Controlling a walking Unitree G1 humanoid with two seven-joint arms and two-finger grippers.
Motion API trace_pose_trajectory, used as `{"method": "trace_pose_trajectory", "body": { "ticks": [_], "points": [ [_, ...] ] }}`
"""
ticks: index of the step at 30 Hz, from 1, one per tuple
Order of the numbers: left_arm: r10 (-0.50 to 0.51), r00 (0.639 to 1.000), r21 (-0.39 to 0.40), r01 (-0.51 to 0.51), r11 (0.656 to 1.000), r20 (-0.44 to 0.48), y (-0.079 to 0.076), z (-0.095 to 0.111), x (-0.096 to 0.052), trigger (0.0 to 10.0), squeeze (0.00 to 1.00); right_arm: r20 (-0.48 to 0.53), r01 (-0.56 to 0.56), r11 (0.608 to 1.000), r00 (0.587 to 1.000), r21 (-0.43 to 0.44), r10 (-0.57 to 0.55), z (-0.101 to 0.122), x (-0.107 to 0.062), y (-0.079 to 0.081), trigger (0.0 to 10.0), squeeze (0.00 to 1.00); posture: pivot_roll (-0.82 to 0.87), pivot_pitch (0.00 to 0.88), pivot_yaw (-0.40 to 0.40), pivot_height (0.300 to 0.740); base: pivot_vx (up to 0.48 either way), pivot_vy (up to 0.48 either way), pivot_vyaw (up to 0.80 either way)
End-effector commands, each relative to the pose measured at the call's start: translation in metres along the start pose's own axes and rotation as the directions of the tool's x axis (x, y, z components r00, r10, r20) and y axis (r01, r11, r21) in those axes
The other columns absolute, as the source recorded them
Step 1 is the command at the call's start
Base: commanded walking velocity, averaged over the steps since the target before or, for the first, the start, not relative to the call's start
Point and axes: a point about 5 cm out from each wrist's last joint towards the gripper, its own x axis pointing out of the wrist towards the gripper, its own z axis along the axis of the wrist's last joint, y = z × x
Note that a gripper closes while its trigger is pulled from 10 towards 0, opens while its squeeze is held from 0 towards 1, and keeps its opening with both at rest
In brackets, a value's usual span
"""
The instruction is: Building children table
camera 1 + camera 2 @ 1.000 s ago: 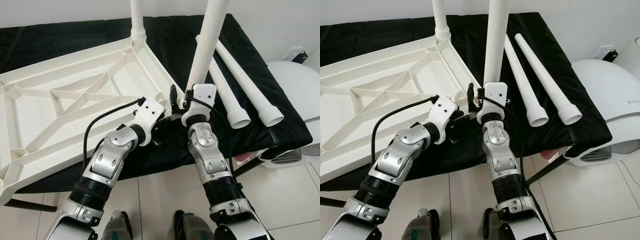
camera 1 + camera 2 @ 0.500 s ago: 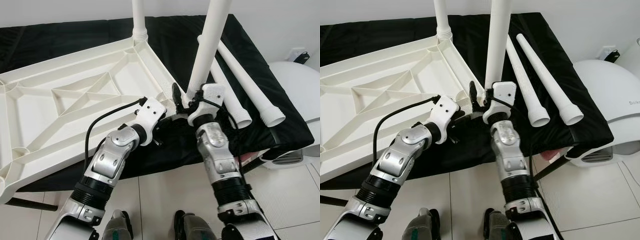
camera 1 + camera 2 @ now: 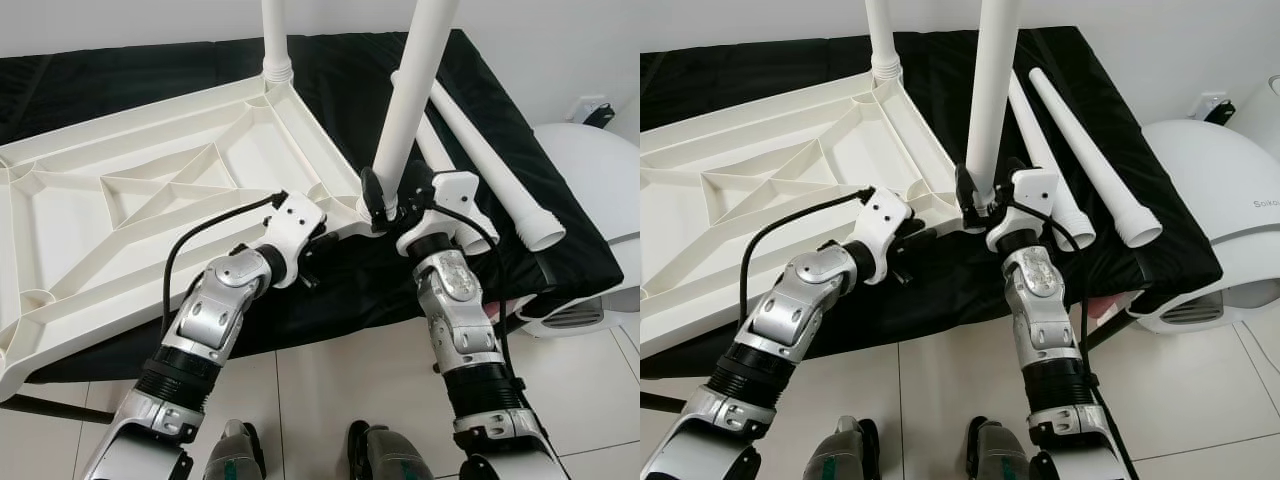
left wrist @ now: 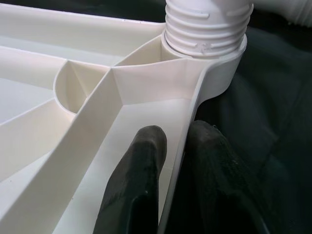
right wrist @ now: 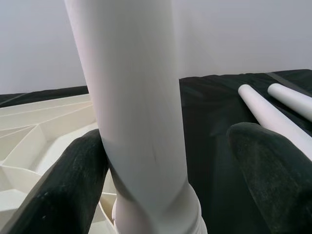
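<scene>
The white table top (image 3: 60, 240) lies upside down on a black-covered surface, ribs facing up. One white leg (image 3: 273, 35) stands in its far corner. A second leg (image 3: 412, 90) stands upright in the near right corner socket (image 4: 207, 24). My right gripper (image 3: 392, 195) is open around the base of this leg (image 5: 136, 107); one finger (image 5: 63, 180) touches it, while the other finger (image 5: 273, 165) stands apart. My left gripper (image 3: 326, 234) is shut on the table top's rim (image 4: 180, 141) just short of that corner. Two loose legs (image 3: 485, 135) lie to the right.
A white rounded appliance (image 3: 595, 170) stands on the tiled floor (image 3: 320, 390) at the right, close to the black surface's corner. A wall socket (image 3: 592, 104) is behind it. My feet (image 3: 300, 455) stand right at the near edge.
My right wrist has swung to the right around the upright leg, and its forearm has shifted rightward. The leg stays upright in its socket. My left gripper keeps its hold on the rim.
</scene>
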Motion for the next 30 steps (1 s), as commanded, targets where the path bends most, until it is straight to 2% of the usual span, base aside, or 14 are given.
{"method": "trace_pose_trajectory", "body": {
  "ticks": [1, 11, 12, 13, 14, 22, 23, 25, 26, 30],
  "points": [
    [0.079, 0.995, 0.002, -0.079, 0.997, -0.063, 0.017, -0.013, -0.009, 10.0, 0.0, 0.01, 0.017, 1.0, 1.0, 0.013, -0.017, 0.001, -0.007, -0.008, 10.0, 0.0, 0.04, 0.164, -0.017, 0.74, 0.0, 0.0, 0.0],
    [0.114, 0.992, -0.026, -0.115, 0.993, -0.06, 0.02, -0.016, -0.011, 10.0, 0.0, -0.013, -0.017, 0.999, 1.0, 0.027, 0.018, -0.004, -0.013, -0.008, 10.0, 0.0, 0.05, 0.167, -0.014, 0.74, 0.0, 0.0, 0.0],
    [0.109, 0.992, -0.028, -0.111, 0.993, -0.059, 0.02, -0.016, -0.012, 10.0, 0.29, -0.011, -0.021, 0.999, 1.0, 0.028, 0.021, -0.004, -0.012, -0.007, 10.0, 0.0, 0.05, 0.167, -0.014, 0.74, 0.0, 0.0, 0.0],
    [0.109, 0.992, -0.028, -0.111, 0.993, -0.059, 0.02, -0.016, -0.012, 10.0, 0.29, -0.011, -0.021, 0.999, 1.0, 0.028, 0.021, -0.004, -0.012, -0.007, 10.0, 0.0, 0.05, 0.167, -0.014, 0.74, 0.0, 0.0, 0.0],
    [0.105, 0.993, -0.033, -0.107, 0.994, -0.052, 0.02, -0.016, -0.012, 10.0, 1.0, -0.01, -0.024, 0.999, 1.0, 0.027, 0.024, -0.004, -0.011, -0.006, 10.0, 0.0, 0.05, 0.171, -0.016, 0.74, 0.0, 0.0, 0.0],
    [0.103, 0.994, -0.034, -0.104, 0.994, -0.031, 0.023, -0.01, -0.02, 10.0, 1.0, -0.012, -0.039, 0.999, 0.999, 0.031, 0.039, -0.004, -0.009, -0.005, 10.0, 0.0, 0.06, 0.176, -0.019, 0.74, 0.0, 0.0, 0.0],
    [0.083, 0.997, -0.041, -0.083, 0.996, -0.003, 0.023, -0.005, -0.023, 10.0, 0.75, -0.014, -0.043, 0.999, 0.999, 0.03, 0.043, -0.005, -0.009, -0.005, 10.0, 0.0, 0.06, 0.176, -0.019, 0.74, 0.0, 0.0, 0.0],
    [0.062, 0.998, -0.041, -0.061, 0.997, 0.021, 0.021, 0.0, -0.026, 10.0, 0.75, -0.015, -0.046, 0.999, 0.999, 0.029, 0.047, -0.005, -0.01, -0.005, 10.0, 0.0, 0.06, 0.176, -0.019, 0.74, 0.0, 0.0, 0.0],
    [0.035, 0.998, -0.033, -0.034, 0.999, 0.042, 0.018, 0.004, -0.028, 10.0, 0.0, -0.015, -0.048, 0.998, 0.999, 0.028, 0.049, -0.005, -0.009, -0.005, 10.0, 0.0, 0.07, 0.177, -0.019, 0.74, 0.0, 0.0, 0.0],
    [0.001, 0.995, -0.053, 0.004, 0.999, 0.097, 0.015, 0.014, -0.031, 10.0, 0.0, -0.013, -0.05, 0.998, 0.999, 0.029, 0.05, -0.005, -0.007, -0.005, 10.0, 0.0, 0.07, 0.176, -0.018, 0.74, 0.0, 0.0, 0.0]
  ]
}}
